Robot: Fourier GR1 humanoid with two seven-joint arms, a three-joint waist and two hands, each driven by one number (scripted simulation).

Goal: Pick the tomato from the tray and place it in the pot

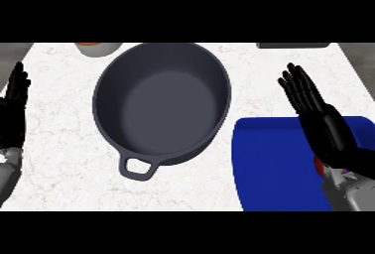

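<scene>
With my right hand (327, 130) open over the blue tray (275, 168), the tomato (319, 166) lies mostly hidden beneath it, so the approach step is current; next, I curl around it, then carry left to the pot (162, 101).

- The place is a kitchen: a white marbled counter (58, 149) fills the view.
- A dark grey cooking pot (161, 104) with a loop handle stands on it.
- A blue tray (278, 168) lies just beside the pot.

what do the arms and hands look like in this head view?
Both hands are glossy black with long, segmented fingers: left hand, right hand. Each joins a light grey forearm at the wrist. No cables, markings or sleeves are visible.
</scene>
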